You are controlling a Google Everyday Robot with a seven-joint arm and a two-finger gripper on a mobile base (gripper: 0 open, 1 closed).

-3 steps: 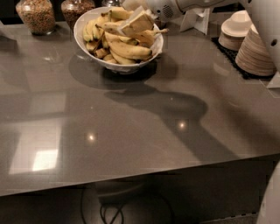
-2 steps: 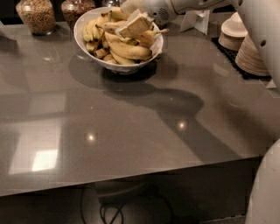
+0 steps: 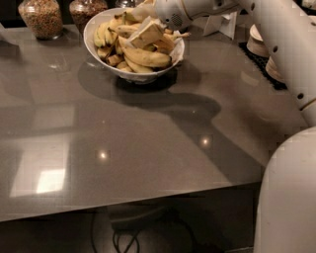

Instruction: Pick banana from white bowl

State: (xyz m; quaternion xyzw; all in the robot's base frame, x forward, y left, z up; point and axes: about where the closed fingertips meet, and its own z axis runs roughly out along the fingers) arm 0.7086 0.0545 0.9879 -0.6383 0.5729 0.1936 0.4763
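The large white bowl [image 3: 138, 77] stands at the back middle of the grey counter, piled with several yellow bananas [image 3: 148, 57]. My gripper [image 3: 146, 33] reaches in from the right on the white arm [image 3: 197, 10] and is down among the top bananas in the middle of the pile. Its tips are partly hidden by the fruit.
Two glass jars of grain [image 3: 42, 17] [image 3: 86, 10] stand at the back left of the bowl. Small stacked white bowls [image 3: 256, 39] and stacked beige plates [image 3: 276, 69] sit at the right on a dark mat. My white body [image 3: 289, 197] fills the lower right. The counter's front edge [image 3: 123, 210] runs along the bottom.
My gripper has moved a little left and lower, deeper into the pile of bananas. The bowl has not moved.
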